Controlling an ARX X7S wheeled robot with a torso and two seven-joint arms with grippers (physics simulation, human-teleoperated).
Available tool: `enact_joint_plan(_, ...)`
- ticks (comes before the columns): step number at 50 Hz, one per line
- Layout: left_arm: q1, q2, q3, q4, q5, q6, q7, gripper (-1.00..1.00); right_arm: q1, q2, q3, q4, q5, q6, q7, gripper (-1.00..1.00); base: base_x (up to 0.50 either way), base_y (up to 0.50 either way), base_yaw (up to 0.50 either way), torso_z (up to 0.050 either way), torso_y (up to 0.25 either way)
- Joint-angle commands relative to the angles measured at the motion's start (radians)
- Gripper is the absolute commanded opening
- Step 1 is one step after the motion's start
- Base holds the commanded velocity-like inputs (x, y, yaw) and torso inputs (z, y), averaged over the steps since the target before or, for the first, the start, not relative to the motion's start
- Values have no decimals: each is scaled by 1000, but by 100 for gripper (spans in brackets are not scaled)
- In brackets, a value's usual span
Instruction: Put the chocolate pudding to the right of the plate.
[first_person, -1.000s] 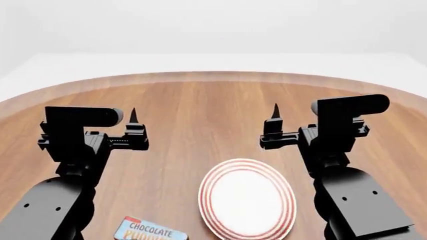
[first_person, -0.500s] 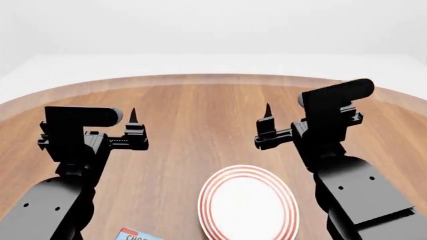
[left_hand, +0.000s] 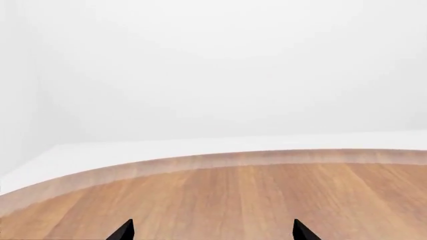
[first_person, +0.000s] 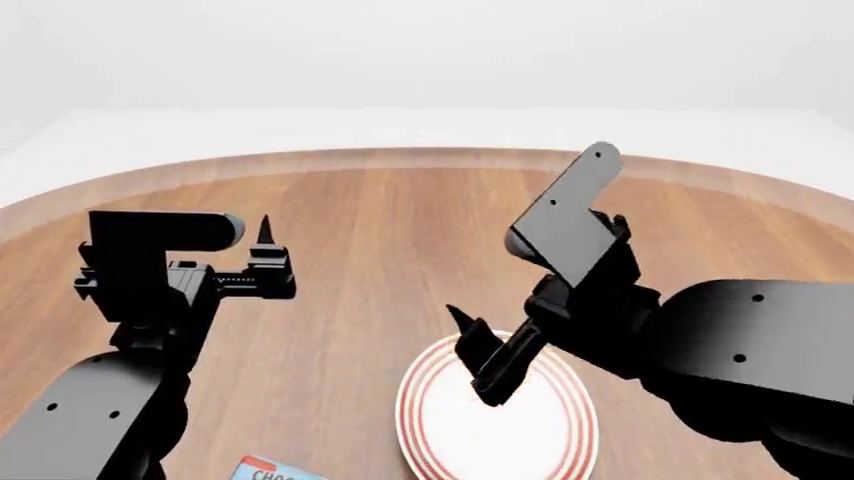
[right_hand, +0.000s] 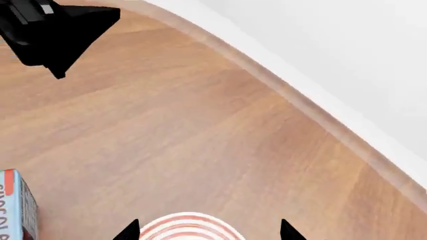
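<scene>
The plate (first_person: 430, 440), white with red-brown rings, lies near the head view's bottom centre and also shows in the right wrist view as the plate (right_hand: 187, 226). Only the top edge of the chocolate pudding (first_person: 275, 471) shows, at the bottom edge left of the plate; its blue and brown side is the chocolate pudding (right_hand: 15, 206) in the right wrist view. My right gripper (first_person: 471, 352) tilts down over the plate's far rim, open and empty, as the right gripper (right_hand: 209, 232) shows. My left gripper (first_person: 267, 243) hovers open and empty over bare wood, farther back and left, also seen as the left gripper (left_hand: 212, 232).
The round wooden table (first_person: 387, 230) curves away to a pale edge at the back, with white floor beyond. My left gripper's dark body (right_hand: 57, 27) shows across the table in the right wrist view.
My right arm has swung down and to the left, tipping its gripper over the plate's far rim. The left arm has not moved. The pudding has not moved.
</scene>
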Motion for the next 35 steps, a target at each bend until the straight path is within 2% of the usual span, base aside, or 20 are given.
enact_joint_plan(1, -2, -3, 3, -10, -1, 8, -5, 100, 40, 96, -138, -90, 207, 14, -17, 100, 0, 0, 0, 0, 0)
enact_joint_plan(19, -8, -8, 2, -3, -12, -1, -12, 100, 51, 106, -177, -97, 327, -14, 76, 100, 0, 0, 0, 0, 0)
enact_joint_plan(35, -12, -10, 12, -12, -15, 2, -17, 100, 98, 20, -229, -36, 461, -64, 215, 100, 0, 0, 0, 0, 0)
